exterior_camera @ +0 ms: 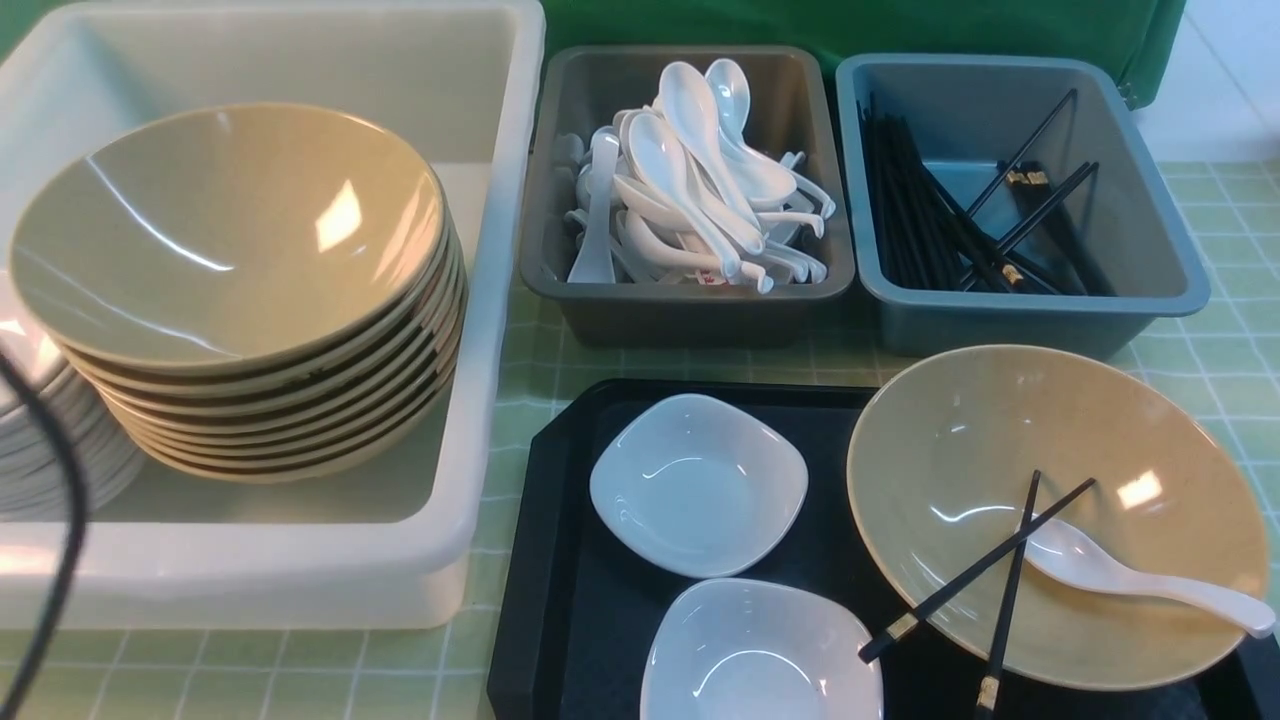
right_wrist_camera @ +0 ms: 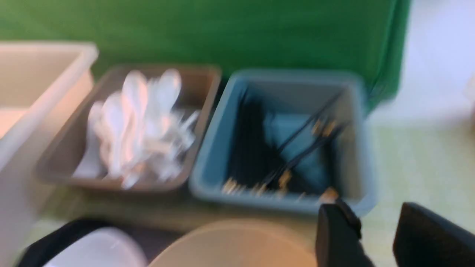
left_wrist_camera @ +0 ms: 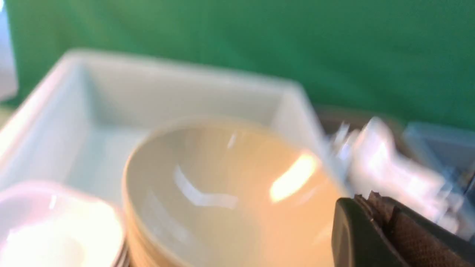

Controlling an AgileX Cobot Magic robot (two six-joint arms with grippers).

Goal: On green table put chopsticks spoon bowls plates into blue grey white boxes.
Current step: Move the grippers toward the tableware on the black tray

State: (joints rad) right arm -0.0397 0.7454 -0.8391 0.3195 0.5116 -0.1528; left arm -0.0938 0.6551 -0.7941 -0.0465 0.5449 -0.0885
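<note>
Front view: chopsticks (exterior_camera: 977, 570), spoon (exterior_camera: 1130, 577) lie in bowl (exterior_camera: 980, 440).

My gripper (left_wrist_camera: 374, 230) shows close to the rim of a tan bowl (left_wrist_camera: 222, 193), which sits inside the big white box (left_wrist_camera: 92, 96) just beside white plates (left_wrist_camera: 55, 230). Past the box wall lie a blurred heap of white spoons (left_wrist_camera: 386, 167) and a corner of the blue box (left_wrist_camera: 438, 141), with a green backdrop (left_wrist_camera: 237, 37) behind. My jaws are shut.
</note>
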